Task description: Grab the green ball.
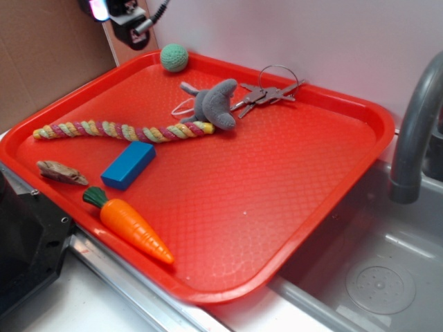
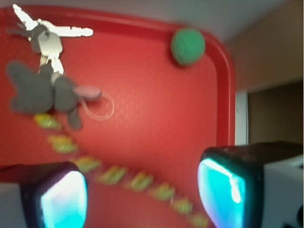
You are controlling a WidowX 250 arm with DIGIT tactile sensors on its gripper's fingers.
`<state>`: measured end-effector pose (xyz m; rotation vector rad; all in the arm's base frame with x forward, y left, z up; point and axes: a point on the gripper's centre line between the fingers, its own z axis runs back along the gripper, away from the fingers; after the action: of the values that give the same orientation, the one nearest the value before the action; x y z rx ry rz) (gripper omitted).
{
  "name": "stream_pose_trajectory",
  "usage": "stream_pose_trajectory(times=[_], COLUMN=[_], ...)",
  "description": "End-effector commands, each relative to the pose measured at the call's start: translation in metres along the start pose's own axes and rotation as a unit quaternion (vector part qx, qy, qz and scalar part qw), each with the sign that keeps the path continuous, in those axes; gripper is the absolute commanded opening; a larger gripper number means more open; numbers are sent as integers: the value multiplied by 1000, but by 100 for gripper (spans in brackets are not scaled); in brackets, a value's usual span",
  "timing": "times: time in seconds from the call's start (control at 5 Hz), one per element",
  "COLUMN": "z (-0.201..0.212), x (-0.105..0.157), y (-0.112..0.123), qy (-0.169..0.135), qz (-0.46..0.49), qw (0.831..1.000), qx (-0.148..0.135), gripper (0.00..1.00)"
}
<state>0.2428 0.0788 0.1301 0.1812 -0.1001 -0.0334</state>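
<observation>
The green ball [image 1: 174,57] is a small teal knitted ball lying in the far left corner of the red tray [image 1: 291,207]. In the wrist view the ball [image 2: 188,45] sits at the upper right, near the tray's corner rim. My gripper [image 2: 142,192] is open and empty, its two pads wide apart at the bottom of the wrist view, high above the tray over the rope toy. In the exterior view only part of the gripper [image 1: 121,15] shows at the top left edge, up and left of the ball.
On the tray lie a grey plush toy [image 1: 213,104], keys on a ring [image 1: 266,93], a braided rope toy [image 1: 124,130], a blue block [image 1: 129,164], a carrot toy [image 1: 131,225] and a brown piece [image 1: 61,172]. A sink and faucet [image 1: 415,131] are on the right.
</observation>
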Motion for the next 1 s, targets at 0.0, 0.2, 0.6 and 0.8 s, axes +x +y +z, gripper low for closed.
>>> stream_pose_trajectory(times=[0.0, 0.2, 0.6, 0.8], z=[-39, -54, -91, -99], x=[36, 47, 70, 83], y=[32, 33, 46, 53], qy=[-70, -86, -80, -88], qz=[5, 6, 8, 8], qw=[997, 996, 996, 995], qx=[13, 9, 41, 41], gripper=[100, 100, 100, 100])
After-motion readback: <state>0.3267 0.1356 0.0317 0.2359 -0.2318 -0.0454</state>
